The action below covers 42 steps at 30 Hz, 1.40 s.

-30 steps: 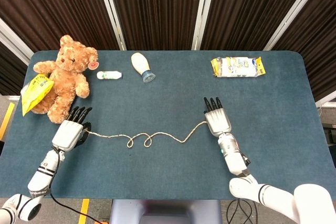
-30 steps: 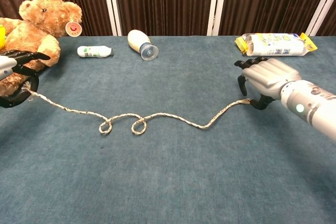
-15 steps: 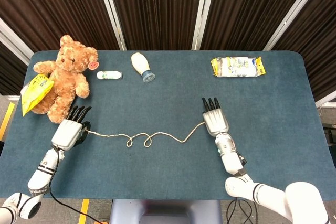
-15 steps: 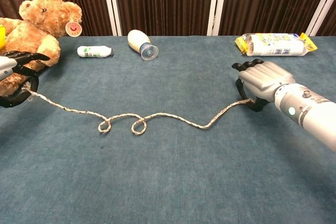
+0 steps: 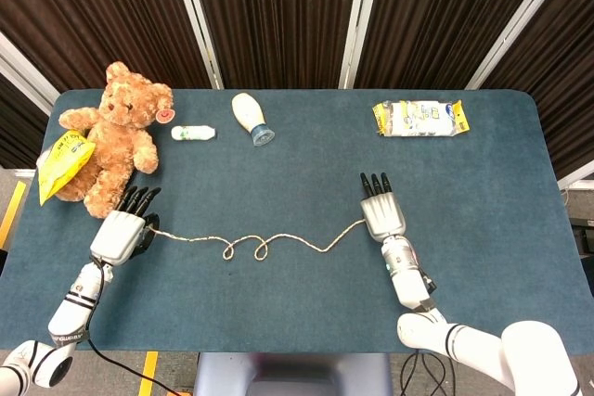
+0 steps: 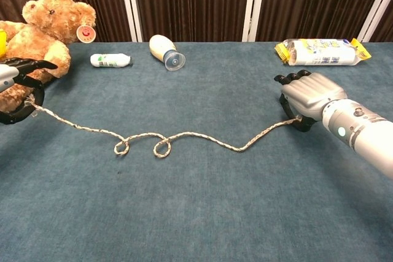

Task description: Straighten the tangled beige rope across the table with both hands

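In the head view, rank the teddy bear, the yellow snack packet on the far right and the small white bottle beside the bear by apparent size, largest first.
1. teddy bear
2. yellow snack packet
3. small white bottle

All three lie along the table's far side, so distance distorts little.

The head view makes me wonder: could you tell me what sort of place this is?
Probably a robot test area: a blue-covered table against dark curtains, with unrelated props like a teddy bear and bottles.

Braided fibrous rope [image 6: 184, 136], matt carpet-like table [image 6: 202, 213]
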{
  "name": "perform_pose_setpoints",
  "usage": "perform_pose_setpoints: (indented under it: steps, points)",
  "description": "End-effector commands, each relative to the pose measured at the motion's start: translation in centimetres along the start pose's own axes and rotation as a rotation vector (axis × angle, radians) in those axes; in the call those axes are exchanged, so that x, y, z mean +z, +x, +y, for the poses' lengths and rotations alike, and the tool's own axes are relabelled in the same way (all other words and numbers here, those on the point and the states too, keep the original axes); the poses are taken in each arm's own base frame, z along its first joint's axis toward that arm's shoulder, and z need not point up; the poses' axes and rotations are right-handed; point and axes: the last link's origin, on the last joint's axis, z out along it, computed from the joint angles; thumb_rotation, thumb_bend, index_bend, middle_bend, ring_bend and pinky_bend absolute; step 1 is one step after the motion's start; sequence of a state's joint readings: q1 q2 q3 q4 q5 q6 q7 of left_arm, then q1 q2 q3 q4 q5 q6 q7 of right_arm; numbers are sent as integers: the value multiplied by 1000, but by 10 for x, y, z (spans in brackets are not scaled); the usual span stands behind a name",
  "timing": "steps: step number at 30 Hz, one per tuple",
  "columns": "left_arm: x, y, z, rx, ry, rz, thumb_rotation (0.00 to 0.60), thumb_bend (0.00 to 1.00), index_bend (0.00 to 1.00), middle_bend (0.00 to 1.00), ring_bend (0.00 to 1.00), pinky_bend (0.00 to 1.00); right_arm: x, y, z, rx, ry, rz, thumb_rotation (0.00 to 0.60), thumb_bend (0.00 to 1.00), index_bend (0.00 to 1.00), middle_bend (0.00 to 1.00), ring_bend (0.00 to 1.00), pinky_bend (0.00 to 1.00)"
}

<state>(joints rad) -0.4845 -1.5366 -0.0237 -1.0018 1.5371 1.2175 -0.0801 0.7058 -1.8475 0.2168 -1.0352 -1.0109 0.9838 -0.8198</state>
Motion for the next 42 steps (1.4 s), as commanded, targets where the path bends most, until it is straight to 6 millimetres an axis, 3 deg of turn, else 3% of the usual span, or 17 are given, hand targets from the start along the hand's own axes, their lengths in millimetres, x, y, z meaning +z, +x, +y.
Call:
perform_pose_setpoints:
  steps: [1, 6, 11, 23, 33, 42]
  points:
    - [0, 0, -1, 1, 2, 0, 600, 538, 620, 54, 0, 6, 0, 0, 1, -2, -3, 0, 600, 571, 750, 65, 0, 0]
    - [0, 2, -4, 4, 10, 7, 600, 537, 621, 54, 0, 6, -2, 4, 9, 9, -14, 9, 600, 589, 763, 80, 0, 0]
    - [-2, 6, -8, 5, 19, 21, 600, 538, 622, 55, 0, 7, -7, 12, 30, 29, -43, 29, 600, 590, 769, 80, 0, 0]
    - [-17, 14, -25, 21, 59, 30, 600, 539, 620, 57, 0, 9, -35, 19, 129, 111, -181, 37, 600, 590, 770, 80, 0, 0]
    - [-24, 10, -34, 36, 76, 7, 600, 539, 619, 58, 0, 10, -59, -3, 196, 155, -296, -20, 600, 590, 770, 80, 0, 0]
    - [-32, 3, -32, 41, 66, -19, 600, 539, 620, 59, 0, 11, -71, -24, 227, 145, -342, -66, 600, 590, 770, 80, 0, 0]
